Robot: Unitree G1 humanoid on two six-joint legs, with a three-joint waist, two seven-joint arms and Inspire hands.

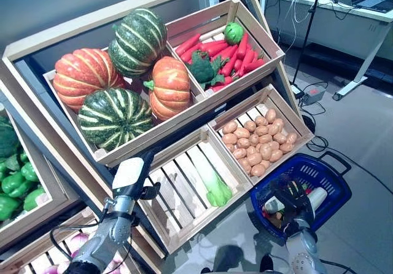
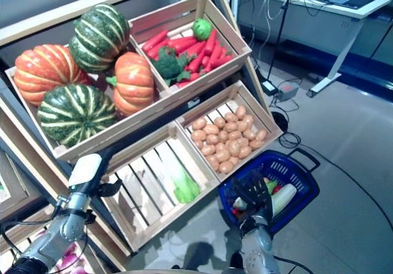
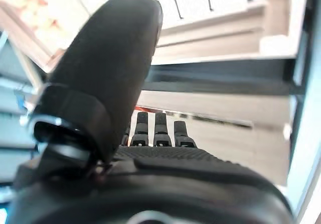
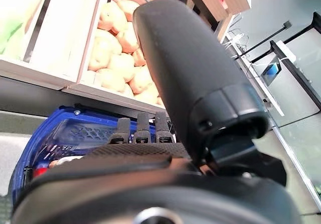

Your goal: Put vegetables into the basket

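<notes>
The blue plastic basket [image 1: 328, 177] stands on the floor at the lower right, below the stand's crate of potatoes. Inside it lie a long white vegetable [image 1: 315, 197], something green [image 2: 271, 185] and something red [image 2: 278, 188]. My right hand [image 1: 290, 201] is over the basket's near rim with its fingers straight and holds nothing; its wrist view shows the fingers [image 4: 138, 129] above the basket's blue wall [image 4: 65, 133]. My left hand [image 1: 130, 177] is at the lower left, by the left end of the slatted crate that holds a pale green leafy vegetable [image 1: 212, 185]. Its fingers [image 3: 159, 128] are straight and empty.
The tilted wooden stand [image 1: 184, 111] fills the left and middle of the eye views, with crates on several levels. A white desk [image 1: 344, 16] with a laptop stands at the back right, with cables and a box [image 1: 312, 93] on the grey floor beneath it.
</notes>
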